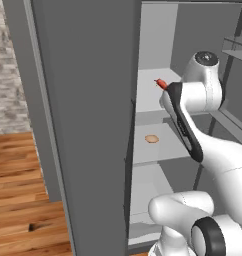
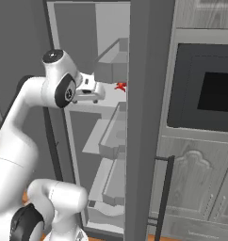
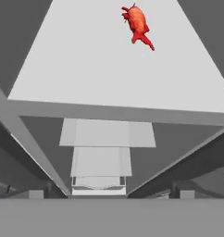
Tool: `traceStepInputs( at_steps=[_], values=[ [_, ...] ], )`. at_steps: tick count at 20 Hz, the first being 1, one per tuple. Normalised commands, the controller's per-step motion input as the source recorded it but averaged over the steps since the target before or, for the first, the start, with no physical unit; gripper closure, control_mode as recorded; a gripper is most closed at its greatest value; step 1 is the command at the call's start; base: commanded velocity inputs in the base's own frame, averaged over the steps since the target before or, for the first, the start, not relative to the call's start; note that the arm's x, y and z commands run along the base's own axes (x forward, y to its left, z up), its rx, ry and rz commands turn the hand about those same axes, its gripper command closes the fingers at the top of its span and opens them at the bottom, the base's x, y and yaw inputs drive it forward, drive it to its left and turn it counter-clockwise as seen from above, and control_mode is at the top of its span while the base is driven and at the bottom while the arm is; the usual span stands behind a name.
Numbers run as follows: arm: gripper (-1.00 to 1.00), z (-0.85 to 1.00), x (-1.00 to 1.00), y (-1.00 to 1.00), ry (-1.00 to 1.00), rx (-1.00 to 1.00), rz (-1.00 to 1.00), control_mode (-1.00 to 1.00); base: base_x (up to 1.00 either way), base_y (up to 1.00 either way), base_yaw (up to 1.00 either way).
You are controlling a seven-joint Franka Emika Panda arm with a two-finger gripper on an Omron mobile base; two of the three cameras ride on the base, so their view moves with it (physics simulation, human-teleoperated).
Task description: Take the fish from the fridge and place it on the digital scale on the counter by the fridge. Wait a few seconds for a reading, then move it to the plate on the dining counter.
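**Guide:** Fridge first, since it is the biggest thing in front of you: a tall dark grey appliance, its big flat door swung open toward the left base camera, so that the pale grey shelves inside lie open to the arm.

**Operator:** And where is the arm?

**Guide:** Your white arm rises from the base and bends into the open compartment at upper-shelf height. I judge it is set that way to bring the hand level with the shelf that carries the fish.

**Operator:** What about the gripper?

**Guide:** The gripper reaches toward the shelf in the right base view. You cannot tell from these pictures whether its fingers are spread or pressed together; it holds nothing that you can see.

**Operator:** Where is the fish?

**Guide:** The fish lies on the upper shelf, red-orange and slender, apart from the gripper and ahead of it, near the top of the hand view. From the right base camera it shows as a small red spot just beyond the hand.

**Operator:** Anything else in there?

**Guide:** A small tan round item sits on the shelf below. It is no part of your task. The grasp is not yet made, in my judgement.
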Motion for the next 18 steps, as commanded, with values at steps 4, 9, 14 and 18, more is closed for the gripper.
traceStepInputs(
  at_steps=[4, 9, 14, 18],
  values=[
    [-1.00, 0.33, 0.12, -0.29, -0.17, -0.03, -0.03, -1.00, 0.00, 0.00, 0.00],
    [-1.00, 0.21, 0.53, -0.26, -0.11, 0.00, 0.00, -1.00, 0.00, 0.00, 0.00],
    [-1.00, 0.07, 0.82, -0.10, -0.02, 0.00, 0.00, -1.00, 0.00, 0.00, 0.00],
    [-1.00, 0.00, 0.81, -0.11, 0.00, 0.00, 0.00, -1.00, 0.00, 0.00, 0.00]
  ],
)
